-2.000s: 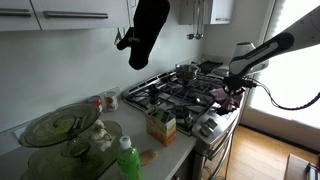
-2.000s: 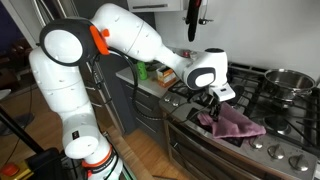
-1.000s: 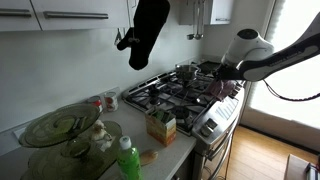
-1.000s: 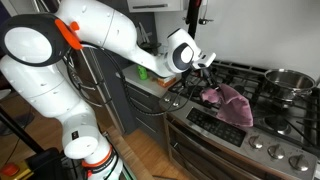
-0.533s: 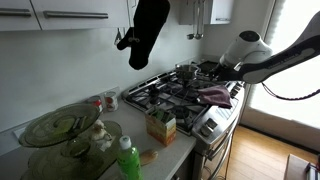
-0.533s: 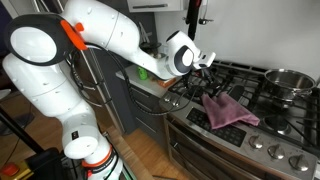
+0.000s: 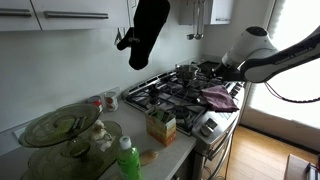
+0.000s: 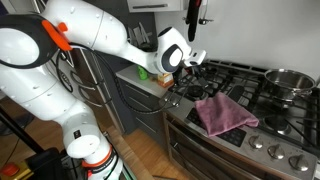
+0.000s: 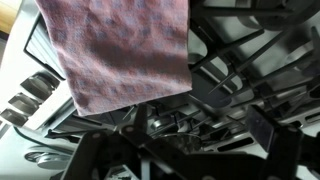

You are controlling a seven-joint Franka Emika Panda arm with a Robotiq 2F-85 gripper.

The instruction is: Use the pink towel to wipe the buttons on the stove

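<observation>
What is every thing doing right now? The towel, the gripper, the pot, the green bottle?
pink towel: lying spread out on the front of the stove, not held.
gripper: open, empty, above the stove and apart from the towel.
pot: standing upright on a back burner.
green bottle: standing upright.

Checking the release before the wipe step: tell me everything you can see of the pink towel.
The pink towel is a soft, mauve-pink cloth; the wrist view shows a faint woven check. It lies spread out, mostly flat with a few rumples, on the black grates at the front of the stove, its front edge close to the row of knobs. Nothing holds it: the tool is apart from it, off to one side.
</observation>
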